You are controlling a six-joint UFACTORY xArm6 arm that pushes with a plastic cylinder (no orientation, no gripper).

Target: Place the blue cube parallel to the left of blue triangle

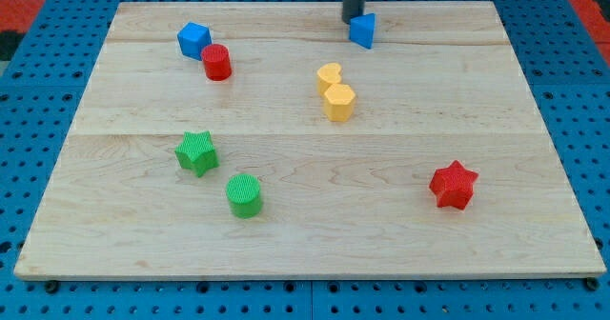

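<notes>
The blue cube (193, 40) sits near the board's top left, touching the red cylinder (216, 62) at its lower right. The blue triangle (362, 30) sits near the top edge, right of centre. My tip (351, 20) is at the triangle's upper left, touching or almost touching it; the rod rises out of the view's top. The cube lies far to the left of the triangle and slightly lower in the view.
A yellow heart (329, 75) and a yellow hexagon (339, 101) sit together at centre. A green star (197, 152) and a green cylinder (244, 195) lie at lower left. A red star (453, 185) lies at lower right. The wooden board (305, 244) rests on a blue pegboard.
</notes>
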